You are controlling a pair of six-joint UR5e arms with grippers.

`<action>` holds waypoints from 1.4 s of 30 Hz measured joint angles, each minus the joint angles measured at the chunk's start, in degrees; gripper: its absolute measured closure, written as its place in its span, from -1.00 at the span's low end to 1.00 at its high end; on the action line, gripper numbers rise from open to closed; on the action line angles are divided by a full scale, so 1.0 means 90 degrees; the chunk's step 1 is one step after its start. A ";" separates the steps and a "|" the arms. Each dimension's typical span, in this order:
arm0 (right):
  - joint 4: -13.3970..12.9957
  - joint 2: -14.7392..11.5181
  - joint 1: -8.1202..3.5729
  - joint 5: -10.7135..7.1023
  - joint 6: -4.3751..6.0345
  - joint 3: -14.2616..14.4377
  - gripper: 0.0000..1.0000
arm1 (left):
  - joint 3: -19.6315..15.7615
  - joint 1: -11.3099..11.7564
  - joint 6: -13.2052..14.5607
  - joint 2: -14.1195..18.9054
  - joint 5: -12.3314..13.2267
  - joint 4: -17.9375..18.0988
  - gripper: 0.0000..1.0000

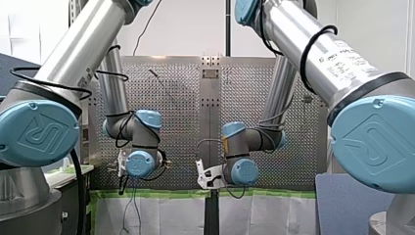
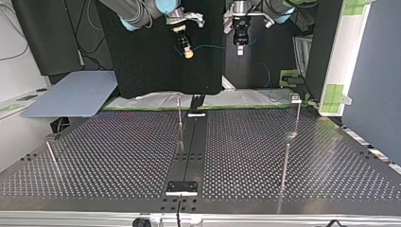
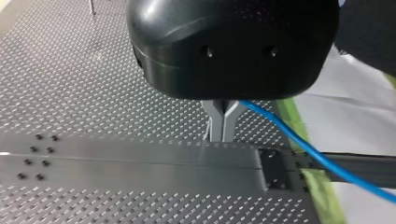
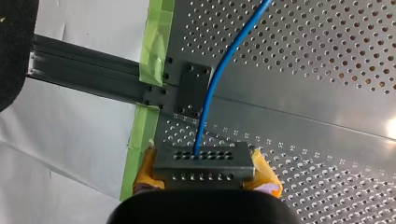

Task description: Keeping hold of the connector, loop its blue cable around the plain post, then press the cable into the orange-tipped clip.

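In the right wrist view my right gripper (image 4: 204,173) has its yellow pads (image 4: 266,179) shut on a grey perforated connector (image 4: 203,156). The blue cable (image 4: 224,60) leaves the connector's face and runs ahead over the table. My left gripper (image 3: 222,136) has its metal fingers shut on the blue cable (image 3: 317,158), which trails off to one side. Both grippers hang high above the table's far edge: right gripper (image 2: 188,53), left gripper (image 2: 240,47), with the cable (image 2: 213,46) strung between them. A thin plain post (image 2: 180,118) stands near the middle. Another post (image 2: 297,116) carries a small head; no orange shows on it.
Two more thin posts (image 2: 285,165) (image 2: 50,153) stand on the perforated table (image 2: 118,156). A dark rail (image 2: 191,142) with black brackets (image 2: 182,187) runs down the middle. Green tape and a white sheet (image 2: 156,100) line the far edge, and a blue-grey board (image 2: 71,97) lies beyond it.
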 joint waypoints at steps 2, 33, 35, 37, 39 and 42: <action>0.0063 -0.0062 -0.0017 0.0017 0.0063 0.0008 1.00 | 0.0018 0.0038 -0.0107 0.0092 -0.0029 0.0081 1.00; 0.1906 -0.1906 -0.0199 -0.0102 0.1223 -0.1419 1.00 | 0.1510 0.0404 -0.1044 0.1953 -0.0640 -0.1589 1.00; 0.2022 -0.2022 -0.0225 -0.0103 0.1266 -0.1535 1.00 | 0.1641 0.0456 -0.1048 0.2086 -0.0738 -0.1721 1.00; 0.2129 -0.2129 -0.0249 -0.0104 0.1313 -0.1642 1.00 | 0.1751 0.0505 -0.1045 0.2195 -0.0826 -0.1828 1.00; 0.2262 -0.2261 -0.0280 -0.0113 0.1363 -0.1775 1.00 | 0.1874 0.0562 -0.1042 0.2318 -0.0888 -0.1954 1.00; 0.2444 -0.2442 -0.0318 -0.0169 0.1399 -0.1955 1.00 | 0.2037 0.0641 -0.1044 0.2481 -0.0923 -0.2117 1.00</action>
